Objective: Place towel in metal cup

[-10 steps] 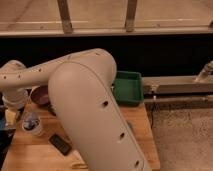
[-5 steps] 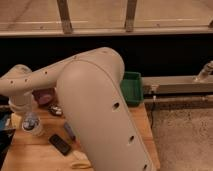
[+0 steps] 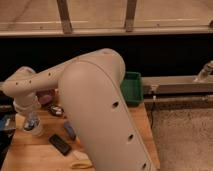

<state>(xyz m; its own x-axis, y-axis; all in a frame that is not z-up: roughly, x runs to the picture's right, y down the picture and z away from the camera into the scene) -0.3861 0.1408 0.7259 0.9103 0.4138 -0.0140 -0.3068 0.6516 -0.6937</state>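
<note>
My arm [image 3: 95,110] fills the middle of the camera view and bends to the left. Its end points down at the left side of the wooden table [image 3: 30,155]. My gripper [image 3: 31,120] is right over a pale, shiny cup-like object [image 3: 34,129] that stands on the table, and partly covers it. I cannot make out a towel; it may be hidden by the gripper or the arm.
A green bin [image 3: 133,87] stands at the table's back right. A pink bowl [image 3: 45,97], a small dark item [image 3: 55,110], a grey-blue object [image 3: 69,131], a black flat device [image 3: 60,144] and a yellow item [image 3: 80,161] lie near the cup. A dark object [image 3: 6,127] is at the left edge.
The arm has moved a little, its upper part shifting right, so more of the table's items show. The arm's end is above the cup-like object.
</note>
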